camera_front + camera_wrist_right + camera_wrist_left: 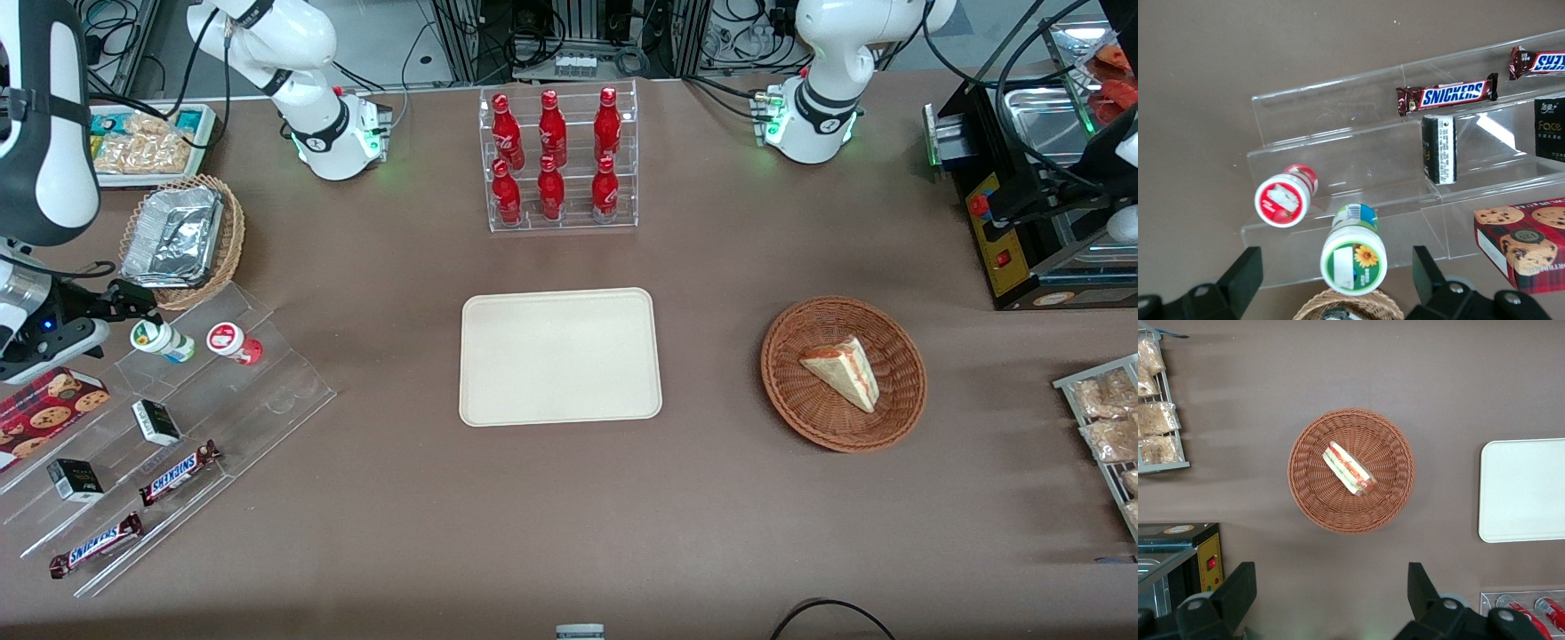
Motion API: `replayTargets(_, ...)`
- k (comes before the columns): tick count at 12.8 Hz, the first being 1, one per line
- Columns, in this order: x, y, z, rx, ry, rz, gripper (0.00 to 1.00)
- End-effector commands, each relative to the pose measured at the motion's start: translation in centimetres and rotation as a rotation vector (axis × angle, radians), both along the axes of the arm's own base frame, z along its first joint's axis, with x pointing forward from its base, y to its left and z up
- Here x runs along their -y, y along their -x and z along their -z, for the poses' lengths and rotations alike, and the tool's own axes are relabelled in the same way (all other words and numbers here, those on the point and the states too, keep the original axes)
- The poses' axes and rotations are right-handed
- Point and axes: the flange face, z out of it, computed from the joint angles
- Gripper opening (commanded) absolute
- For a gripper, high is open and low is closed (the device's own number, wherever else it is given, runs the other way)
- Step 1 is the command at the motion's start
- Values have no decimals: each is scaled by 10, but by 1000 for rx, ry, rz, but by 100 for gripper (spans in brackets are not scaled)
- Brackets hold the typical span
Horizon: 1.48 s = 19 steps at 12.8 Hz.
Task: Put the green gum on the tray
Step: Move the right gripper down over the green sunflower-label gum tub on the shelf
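**Hovering by the gum, tray bare**

Hovering at the working arm's end of the table in the front view, the gripper (124, 307) is sitting just beside the green gum (163, 340), its fingers spread and not touching the bottle. The green gum is standing on the clear stepped rack (178, 427), with the red-lidded bottle (234, 343) beside it. The tray (560, 356) is lying well apart, mid-table, nearer the camera than the red soda bottles (553, 156).

Looking from the left wrist, the tray (1523, 490) is showing only partly, near the wicker basket (1351, 471) holding a sandwich (1349, 468).

Looking from the right wrist, the gripper (1338, 283) is spreading its fingers (1241, 277) either side of the green gum (1353, 252). The red-lidded bottle (1284, 196) is sitting beside it, and a Snickers bar (1448, 95) is lying on another step.
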Motion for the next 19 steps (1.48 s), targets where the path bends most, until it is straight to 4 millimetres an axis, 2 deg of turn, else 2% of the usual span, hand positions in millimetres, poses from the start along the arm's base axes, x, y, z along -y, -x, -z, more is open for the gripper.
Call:
replayTargets(1,4,16,15,46,12,-40,100)
replayTargets(5,8,22,37,78,18,-28,100)
replayTargets(13,9,26,52,85,20,-27,100)
replayTargets(19,13,30,56,91,25,-35,100)
